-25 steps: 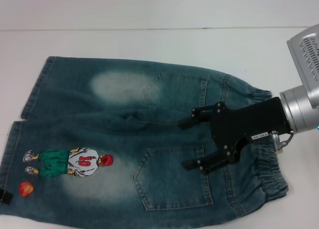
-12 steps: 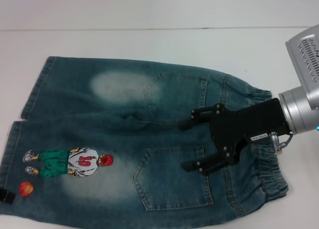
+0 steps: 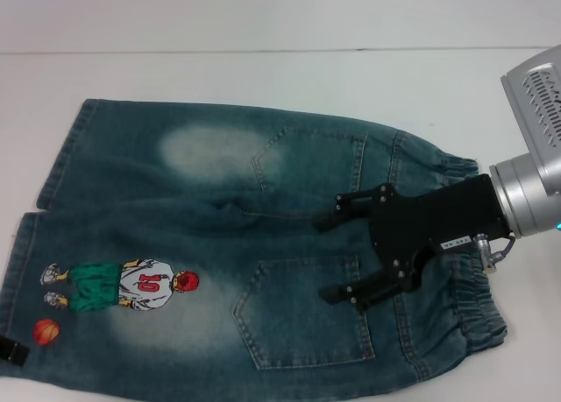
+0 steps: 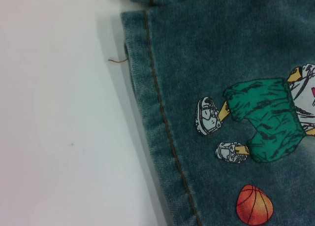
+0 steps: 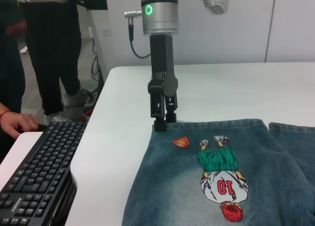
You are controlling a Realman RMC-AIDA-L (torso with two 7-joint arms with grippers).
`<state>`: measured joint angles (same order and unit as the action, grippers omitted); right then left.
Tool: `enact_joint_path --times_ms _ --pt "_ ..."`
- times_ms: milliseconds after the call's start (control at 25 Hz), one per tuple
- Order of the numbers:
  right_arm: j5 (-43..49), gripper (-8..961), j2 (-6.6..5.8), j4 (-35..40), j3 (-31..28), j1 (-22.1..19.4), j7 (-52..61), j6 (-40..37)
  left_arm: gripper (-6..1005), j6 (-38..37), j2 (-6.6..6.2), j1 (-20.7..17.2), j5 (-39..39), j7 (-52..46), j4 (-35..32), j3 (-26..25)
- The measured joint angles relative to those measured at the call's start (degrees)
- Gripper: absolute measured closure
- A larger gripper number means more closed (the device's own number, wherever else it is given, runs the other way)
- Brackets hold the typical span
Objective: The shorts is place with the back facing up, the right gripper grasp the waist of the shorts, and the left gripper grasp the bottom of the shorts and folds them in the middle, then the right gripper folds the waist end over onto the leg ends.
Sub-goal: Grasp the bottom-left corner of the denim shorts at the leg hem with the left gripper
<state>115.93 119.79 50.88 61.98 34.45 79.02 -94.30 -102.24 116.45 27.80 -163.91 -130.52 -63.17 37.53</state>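
One pair of shorts (image 3: 219, 244) — two back pockets (image 3: 302, 314), two grippers (image 3: 337, 255).

Setting: robotics lab or office. Indicators: white worktable (image 5: 275, 83), black keyboard (image 5: 34, 172) on adjacent desk, standing person (image 5: 49, 44) nearby, plain white walls, wall outlet (image 5: 107, 33).

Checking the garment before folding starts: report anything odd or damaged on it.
One small flaw: a loose thread sticks out from the leg hem of the shorts, near the cartoon print. Otherwise the shorts lie flat, back up.
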Motion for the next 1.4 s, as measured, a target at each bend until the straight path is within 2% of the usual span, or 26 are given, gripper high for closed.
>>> enact_joint_path --times_ms 240,560,760,1000,1240,1400 --pt "0.0 41 0.00 0.0 0.0 -0.1 0.0 0.0 214 -0.1 0.04 -0.1 0.0 0.0 0.0 0.2" --pt "0.0 41 0.00 -0.1 0.0 -0.4 -0.1 0.7 333 -0.6 0.16 -0.1 0.0 0.1 -0.1 1.4" --pt "0.0 41 0.00 -0.2 0.1 -0.4 -0.1 0.9 574 -1.0 0.17 0.1 0.0 0.2 -0.3 1.5" --pt "-0.1 41 0.00 -0.2 0.2 -0.4 -0.1 1.0 807 -0.9 0.18 0.2 0.0 0.1 -0.1 1.6" --pt "-0.3 41 0.00 -0.1 0.2 -0.4 0.0 1.0 941 -0.7 0.27 0.2 0.1 0.4 -0.1 1.4" --pt "-0.3 41 -0.02 0.0 -0.2 -0.5 0.6 1.0 941 -0.9 0.27 0.3 0.2 0.7 0.0 1.1"
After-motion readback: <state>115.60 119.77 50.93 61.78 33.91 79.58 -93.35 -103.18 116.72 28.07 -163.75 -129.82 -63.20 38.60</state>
